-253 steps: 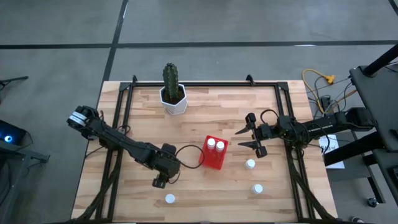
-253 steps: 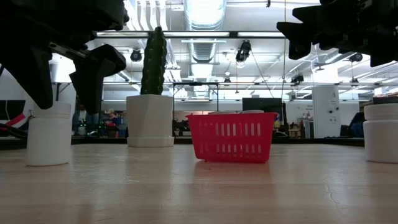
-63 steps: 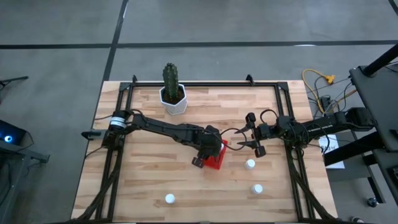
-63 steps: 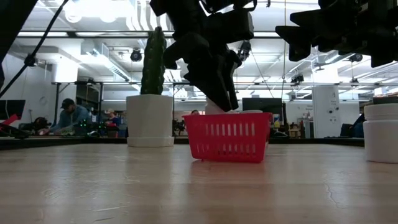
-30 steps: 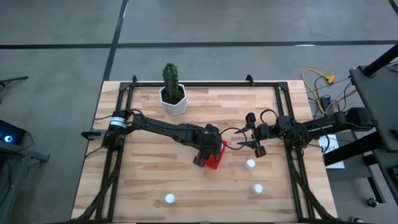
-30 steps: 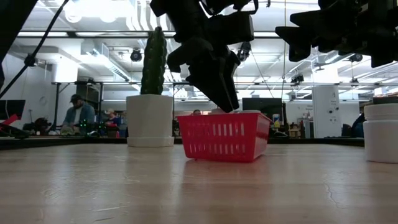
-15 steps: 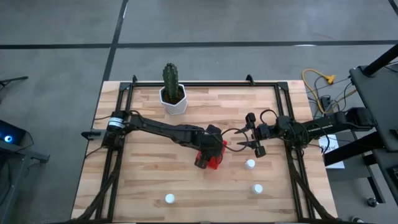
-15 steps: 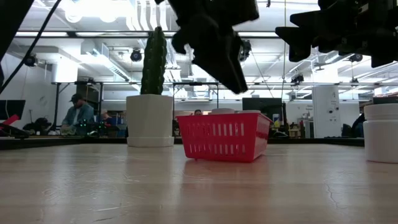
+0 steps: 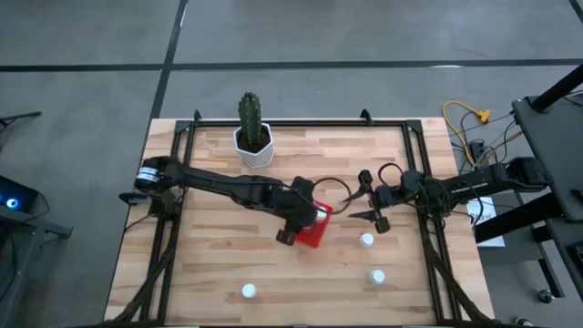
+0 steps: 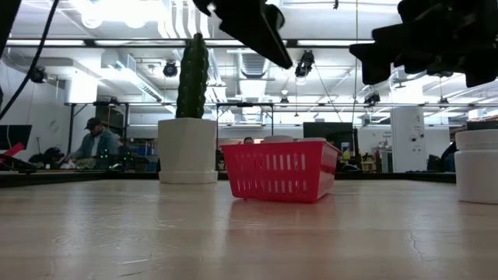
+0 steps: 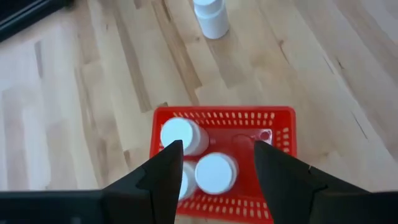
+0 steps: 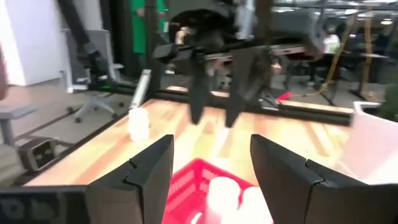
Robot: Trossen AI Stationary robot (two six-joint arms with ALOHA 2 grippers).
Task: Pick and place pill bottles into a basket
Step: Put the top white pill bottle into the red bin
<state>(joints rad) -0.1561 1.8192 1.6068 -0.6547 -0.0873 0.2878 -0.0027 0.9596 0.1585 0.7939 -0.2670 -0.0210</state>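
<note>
The red mesh basket [image 9: 315,233] stands on the table's middle, also in the low view [image 10: 280,169]. Three white pill bottles stand in it [image 11: 214,173], one partly behind my left finger. My left gripper [image 11: 217,149] hangs open and empty above the basket; it shows in the high view [image 9: 293,230]. My right gripper [image 9: 364,206] hovers open and empty to the basket's right, pointing at it [image 12: 211,149]. Loose bottles stand upright on the table at the right [image 9: 366,240], the near right [image 9: 377,275] and the near left [image 9: 248,292].
A white hexagonal pot with a cactus [image 9: 253,146] stands at the far left of the tabletop. Black rails [image 9: 182,155] run along the table's left, right and far edges. People sit in the room beyond the table [image 10: 93,144].
My left gripper has risen from the basket, where its fingers reached down among the bottles, and now hangs well above the rim. The basket has stayed where it was and now holds a third bottle.
</note>
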